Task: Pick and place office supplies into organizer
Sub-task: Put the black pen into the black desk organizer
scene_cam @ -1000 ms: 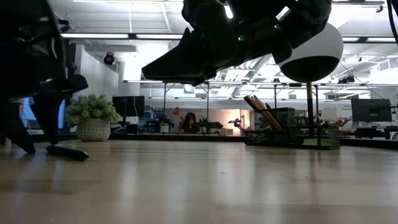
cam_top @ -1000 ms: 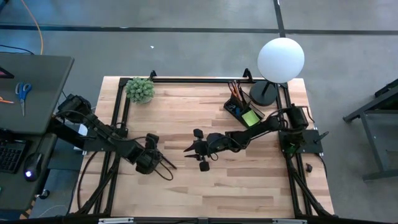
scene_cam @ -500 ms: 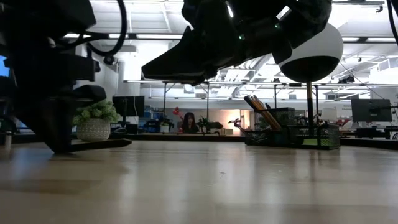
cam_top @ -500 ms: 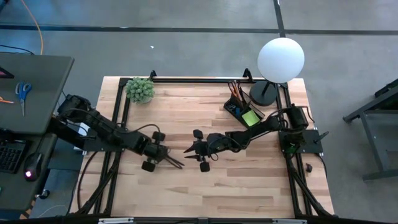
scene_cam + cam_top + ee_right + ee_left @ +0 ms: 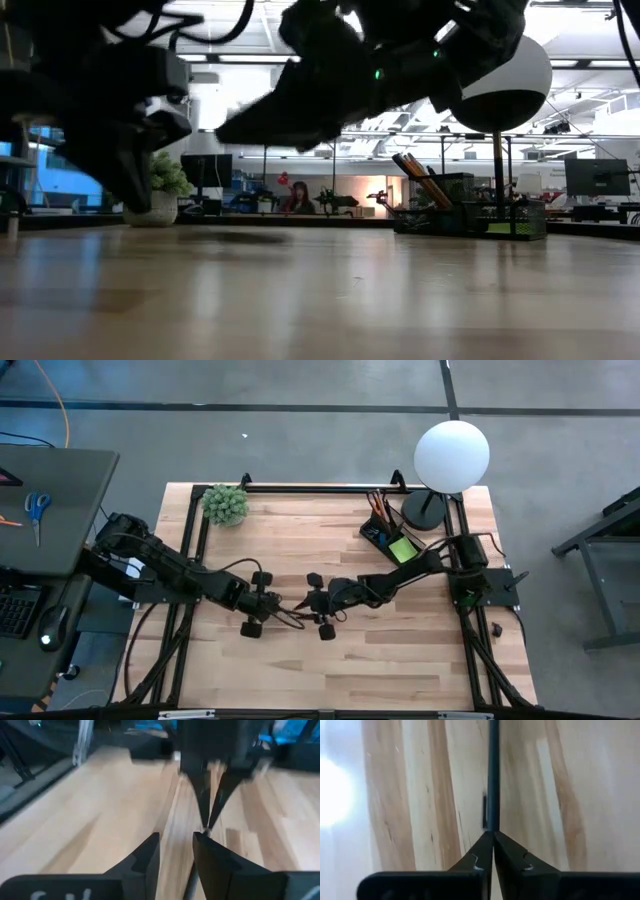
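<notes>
A thin black pen [image 5: 493, 780] is held at the middle of the table by my left gripper [image 5: 283, 606], which is shut on it. My right gripper [image 5: 308, 603] faces the left one from the table's right side. It is open, its two fingers [image 5: 148, 851] apart, and the pen's free end [image 5: 190, 879] reaches in between them. The black organizer [image 5: 388, 532] stands at the far right by the lamp. It holds pencils and a lime-green sticky-note pad [image 5: 402, 548]. My left gripper pinches one end of the pen [image 5: 493, 826] between its two fingertips. The pen sticks straight out ahead, in line with the fingers, toward the right gripper. It is lifted clear of the table. My right gripper: I cannot tell whether its fingers touch the pen's free end.
A white globe lamp [image 5: 451, 455] on a black base stands at the far right corner, right behind the organizer. A small potted plant [image 5: 225, 503] sits at the far left. Bare wood [image 5: 360, 660] lies along the near half of the table.
My left gripper has shut on the pen that lay on the table. It has lifted the pen clear and carried it toward the table's right side, up to my right gripper. The right arm has barely moved.
</notes>
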